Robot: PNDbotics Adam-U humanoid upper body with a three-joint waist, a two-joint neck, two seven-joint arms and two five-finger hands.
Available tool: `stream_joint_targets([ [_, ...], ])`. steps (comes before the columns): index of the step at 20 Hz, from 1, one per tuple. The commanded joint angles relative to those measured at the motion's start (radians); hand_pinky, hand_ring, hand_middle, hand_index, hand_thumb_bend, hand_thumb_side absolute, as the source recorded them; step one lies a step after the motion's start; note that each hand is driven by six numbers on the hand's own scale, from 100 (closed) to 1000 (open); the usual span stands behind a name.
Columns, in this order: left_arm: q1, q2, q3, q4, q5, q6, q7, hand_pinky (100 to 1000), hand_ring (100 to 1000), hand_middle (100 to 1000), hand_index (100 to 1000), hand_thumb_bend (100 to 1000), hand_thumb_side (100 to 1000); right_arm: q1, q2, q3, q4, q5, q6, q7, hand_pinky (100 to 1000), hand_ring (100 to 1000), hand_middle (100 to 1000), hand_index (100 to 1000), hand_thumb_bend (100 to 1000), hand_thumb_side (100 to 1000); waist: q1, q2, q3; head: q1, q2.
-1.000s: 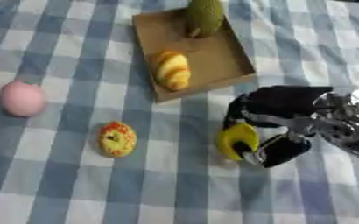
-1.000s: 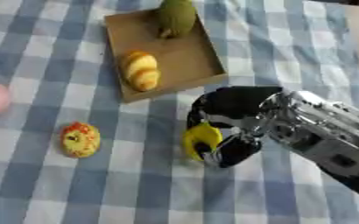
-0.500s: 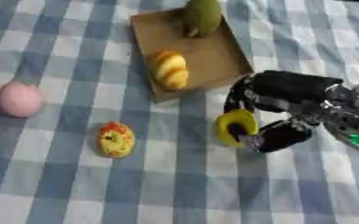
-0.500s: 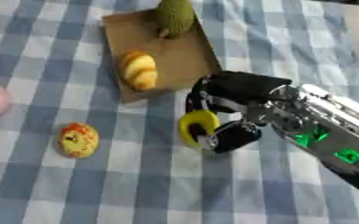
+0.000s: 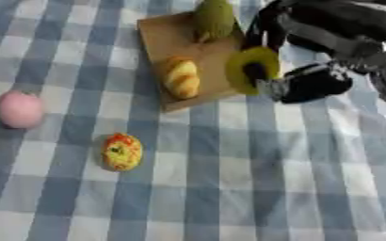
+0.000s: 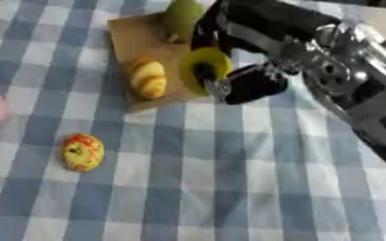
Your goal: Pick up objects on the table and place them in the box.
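- Since a second ago the right hand [image 5: 299,70] has lifted the yellow ring-shaped object [image 5: 250,69] off the checked tablecloth [image 5: 254,179] and carried it up to the near right edge of the cardboard box [image 5: 167,37]; the whole view has also shifted, so part of that is camera motion.
- The right hand's fingers and thumb are curled round the yellow ring-shaped object, which hangs on edge over the box's right rim, not yet let go.
- To my eye the carry is nearly over; what remains is to bring the ring fully above the box floor and release it.
- The box already holds a yellow-and-orange bread-like piece [image 5: 182,78] near its near left corner and a green pear-shaped fruit [image 5: 213,19] at its far end.
- On the cloth outside the box lie a pink ball-like object [image 5: 19,109] at the left edge and a yellow-and-red piece [image 5: 121,151] nearer the middle, well apart.
- The left hand shows in neither view.
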Motion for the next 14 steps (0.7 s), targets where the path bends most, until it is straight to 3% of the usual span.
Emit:
stream_joint_targets([
  [1,-0.006,0.019,0.004,-0.016,-0.004,-0.001,-0.004,764,760,733,785,181,592,-0.054,0.034,-0.015,0.054,0.035,0.044,0.01,602,514,551,653,100,165,0.003,-0.024,0.004,-0.005,-0.01],
  [4,-0.008,0.021,0.003,-0.016,-0.003,-0.001,-0.005,764,760,734,785,180,592,-0.1,0.082,-0.002,0.124,0.07,0.087,0.007,599,512,550,652,100,161,-0.002,-0.022,0.011,-0.008,-0.01],
  [7,-0.01,0.022,0.002,-0.016,-0.003,-0.002,-0.006,764,760,734,785,181,591,-0.133,0.124,0.013,0.201,0.091,0.095,-0.012,626,542,577,677,100,201,-0.005,-0.02,0.017,-0.01,-0.012],
  [9,-0.011,0.022,0.001,-0.016,-0.002,-0.002,-0.007,764,761,734,785,181,591,-0.144,0.143,0.021,0.25,0.104,0.086,-0.001,664,611,650,730,100,290,-0.006,-0.019,0.019,-0.012,-0.013],
  [10,-0.011,0.022,0.001,-0.016,-0.002,-0.002,-0.007,764,761,734,785,181,592,-0.148,0.15,0.025,0.274,0.109,0.079,0.009,702,693,735,779,100,368,-0.007,-0.019,0.02,-0.013,-0.013],
  [14,-0.011,0.022,0.001,-0.016,-0.002,-0.001,-0.008,764,761,734,786,180,592,-0.16,0.171,0.03,0.361,0.142,0.039,0.049,771,825,874,881,100,480,-0.008,-0.02,0.02,-0.014,-0.014],
])
